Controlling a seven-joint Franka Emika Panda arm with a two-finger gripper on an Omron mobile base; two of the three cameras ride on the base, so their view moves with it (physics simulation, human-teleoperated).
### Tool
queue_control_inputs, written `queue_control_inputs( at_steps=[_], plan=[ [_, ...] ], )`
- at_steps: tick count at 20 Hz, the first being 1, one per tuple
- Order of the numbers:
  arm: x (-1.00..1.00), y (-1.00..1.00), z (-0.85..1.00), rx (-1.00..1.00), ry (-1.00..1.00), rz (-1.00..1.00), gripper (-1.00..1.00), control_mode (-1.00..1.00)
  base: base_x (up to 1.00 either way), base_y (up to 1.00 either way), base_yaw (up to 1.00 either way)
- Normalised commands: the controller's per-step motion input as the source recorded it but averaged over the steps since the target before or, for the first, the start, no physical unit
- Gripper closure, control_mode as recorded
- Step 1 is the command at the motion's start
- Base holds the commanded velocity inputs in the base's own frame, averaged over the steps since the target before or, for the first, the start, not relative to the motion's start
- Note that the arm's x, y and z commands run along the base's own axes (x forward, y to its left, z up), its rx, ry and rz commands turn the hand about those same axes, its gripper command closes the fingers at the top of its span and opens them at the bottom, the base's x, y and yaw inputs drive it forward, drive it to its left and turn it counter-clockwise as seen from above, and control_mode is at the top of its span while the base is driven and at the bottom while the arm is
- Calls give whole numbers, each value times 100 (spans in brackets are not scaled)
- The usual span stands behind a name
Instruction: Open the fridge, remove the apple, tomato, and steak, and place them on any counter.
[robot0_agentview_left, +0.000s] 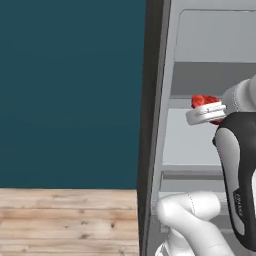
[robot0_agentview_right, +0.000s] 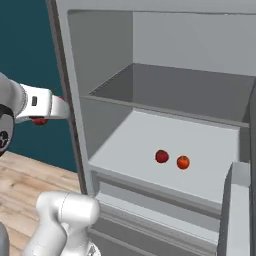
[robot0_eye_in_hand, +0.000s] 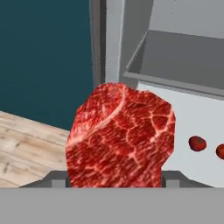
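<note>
My gripper (robot0_eye_in_hand: 116, 180) is shut on the steak (robot0_eye_in_hand: 120, 135), a flat marbled red slab that hides most of the fingertips in the hand view. From the left base the steak (robot0_agentview_left: 202, 101) shows as a red lump by my hand (robot0_agentview_left: 205, 113), just in front of the open fridge (robot0_agentview_left: 170, 145). In the right base view the gripper (robot0_agentview_right: 42, 119) hangs left of the fridge's frame (robot0_agentview_right: 65, 100), outside the cabinet. Two small round red fruits (robot0_agentview_right: 161, 156) (robot0_agentview_right: 183, 162) lie on the pale middle shelf (robot0_agentview_right: 135, 140); I cannot tell apple from tomato. The counter is out of view.
A teal wall (robot0_agentview_left: 70, 90) and a wooden floor (robot0_agentview_left: 65, 220) lie left of the fridge. The fridge's dark side edge (robot0_agentview_left: 150, 125) stands close to my hand. An open door's inner edge (robot0_agentview_right: 239, 200) rises at the lower right. A darker upper shelf (robot0_agentview_right: 175, 85) sits above the fruits.
</note>
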Motion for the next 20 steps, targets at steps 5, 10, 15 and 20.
queue_control_inputs(
  at_steps=[5, 10, 15, 20],
  plan=[
    [0, 0, 0, 0, 0, 0, 100, 100, 0, 88, 16],
    [0, 0, 0, 0, 0, 0, 100, 100, 0, 99, 19],
    [0, 0, 0, 0, 0, 0, 100, 100, 0, 100, 24],
    [0, 0, 0, 0, 0, 0, 100, 100, 0, 96, 39]
  ],
)
